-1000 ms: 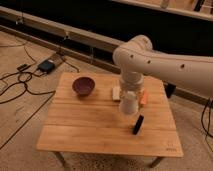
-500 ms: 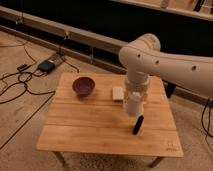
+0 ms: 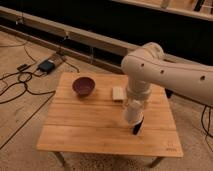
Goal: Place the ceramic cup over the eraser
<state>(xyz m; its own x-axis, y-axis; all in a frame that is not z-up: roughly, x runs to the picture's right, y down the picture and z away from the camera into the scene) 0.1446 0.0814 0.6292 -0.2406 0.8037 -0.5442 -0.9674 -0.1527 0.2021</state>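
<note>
Ceramic cup [image 3: 132, 116], camera view: hangs at the arm's end, just above the far end of the eraser [image 3: 137, 128] and partly covering it; its contents and the way its mouth faces cannot be told. Maroon bowl [image 3: 83, 86] sits upright, well to the camera-left of the eraser. Cream block [image 3: 118, 93] lies beyond the eraser. Arm reaches in from the camera-right, wrist pointing down. Gripper [image 3: 133, 107] is directly above the eraser, fingers pressed together on the cup.

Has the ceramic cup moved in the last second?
Yes. The ceramic cup, held in the gripper, has moved from beside the cream block toward the eraser.
</note>
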